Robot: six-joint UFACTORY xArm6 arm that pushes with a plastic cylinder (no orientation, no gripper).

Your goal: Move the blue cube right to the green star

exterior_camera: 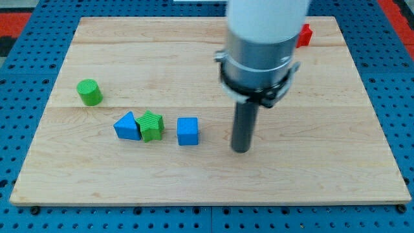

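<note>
Five blocks on the board: a green cylinder block (90, 92) toward the view's left, a blue triangular block (128, 126), a green star-shaped block (151, 125), a blue cube block (187, 131), and a red block (305, 35) of unclear shape, partly hidden behind the arm at the view's top.
Surface: a pale wooden board (336, 162) lying on a blue perforated base (401, 97).
Arm end: the straight dark rod's tip (240, 150) rests on the board to the view's right of the blue cube, near it, with bare wood showing between them.
Claw state: none is fitted; the arm carries only a rod, so nothing is clenched or grasped.
Task block: the blue cube sits just to the view's right of the green star, a narrow gap apart, not touching.
Neighbours: the blue triangular block touches the green star on its left side.
Progress: judged nearly done, since the cube already stands on the star's right side and close to it.
Left to do: probably only a short leftward nudge from the cube's right face, gentle enough not to shove the star.
</note>
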